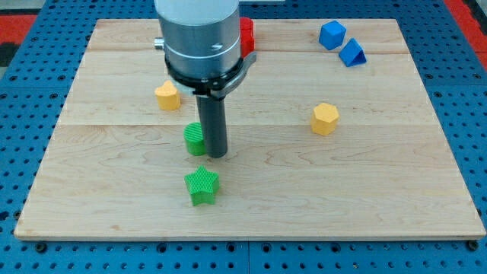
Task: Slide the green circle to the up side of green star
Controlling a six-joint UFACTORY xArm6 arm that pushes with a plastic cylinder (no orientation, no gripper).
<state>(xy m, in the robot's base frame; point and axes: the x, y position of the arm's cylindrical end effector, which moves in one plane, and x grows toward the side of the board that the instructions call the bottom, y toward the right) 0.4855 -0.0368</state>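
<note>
Green circle [195, 139] near the counter's middle, slightly toward the view's left, upright, with my tip [218, 156] pressed close against its right side, touching or all but touching; hard to tell which. Green star [202, 186] just below the circle toward the view's bottom, a narrow strip of bare wood between the two, the star a shade further right. No jaws on the end effector, only a straight dark rod under a grey cylindrical housing, so neither open nor closed and gripping nothing. Yellow block [167, 97], shape roughly heart-like or pentagonal, up and to the left of the circle, well apart from it. Yellow hexagonal block [325, 119] far off on the view's right, level with the rod's shaft. Red block [246, 36] at the view's top, mostly hidden behind the arm housing, shape not readable. Blue block [332, 35], chunky and many-sided, near the top right, with a blue triangle [352, 53] just beside it, touching or nearly so. Nothing lying between circle and star; only the rod itself standing beside the circle on its right. Counter [380, 190] of pale wood boards with faint horizontal seams, rectangular, resting on a blue perforated surface [472, 114]; a strip of red at the view's top corners.
</note>
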